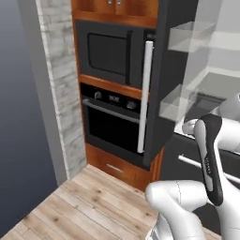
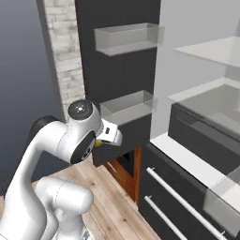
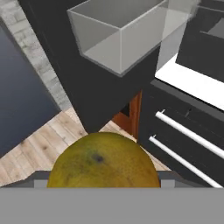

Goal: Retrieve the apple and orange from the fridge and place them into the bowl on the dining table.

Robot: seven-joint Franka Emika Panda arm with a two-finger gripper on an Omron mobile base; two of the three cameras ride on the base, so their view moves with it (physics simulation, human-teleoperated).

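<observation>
The orange sits right at the pincer, pressed between its fingers in the hand view and swelling up over the bottom of that view — a sliver of it also peeps out under the gripper in the right base view. So the pincer is closed on the orange, outside the fridge, and I judge this fruit to be fetched but not yet delivered. The apple, bowl and dining table cannot be placed from here, so at least the carry and the drop into the bowl are left, and the apple's share cannot be judged.

Left of the pincer lies open wooden floor beside a pale brick wall — the freest room for swinging away. Just above and ahead of it hangs the open fridge door, with a clear door bin jutting near the hand; that rim looks like the closest edge to clip. Right of the pincer the white fridge sill and the dark drawers with white bar handles stand out, so backing off leftward seems safer.
</observation>
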